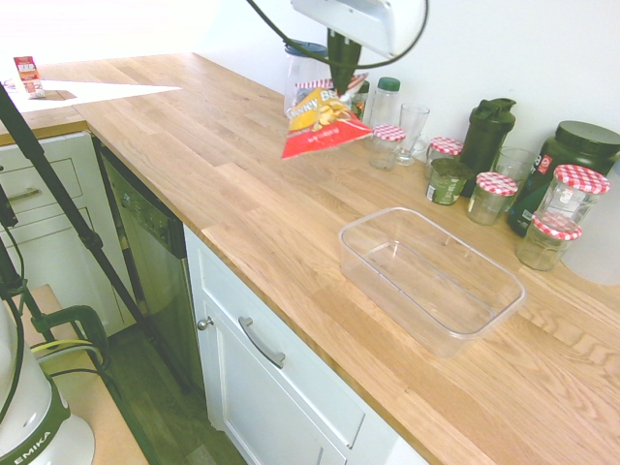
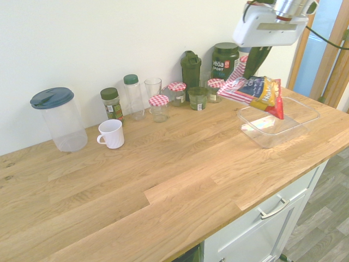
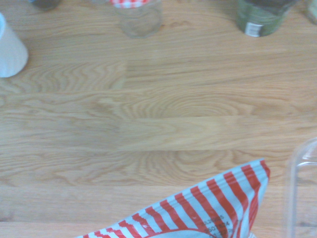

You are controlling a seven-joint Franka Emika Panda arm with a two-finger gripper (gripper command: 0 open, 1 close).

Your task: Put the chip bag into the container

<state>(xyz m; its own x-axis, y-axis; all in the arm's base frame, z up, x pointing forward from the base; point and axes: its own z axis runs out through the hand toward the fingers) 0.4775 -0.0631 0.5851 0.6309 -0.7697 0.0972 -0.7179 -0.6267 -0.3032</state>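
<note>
Wrist view is only catching the bag's [image 3: 208, 210] striped back and a sliver of the tub [image 3: 299, 188]. The gripper [image 1: 341, 76], mostly cut off up top, is pinching the bag and holding it above the bench [image 1: 242, 194], tub sitting empty near the front edge.

- A wooden countertop [image 2: 163, 180] runs over white cabinet drawers [image 1: 281, 387].
- A white mug [image 2: 112, 133] stands near a clear pitcher with a dark blue lid [image 2: 57, 117].
- Jars with red-checked lids [image 1: 572, 194], a drinking glass [image 2: 153, 89] and a dark green shaker bottle [image 2: 191, 68] line the wall.
</note>
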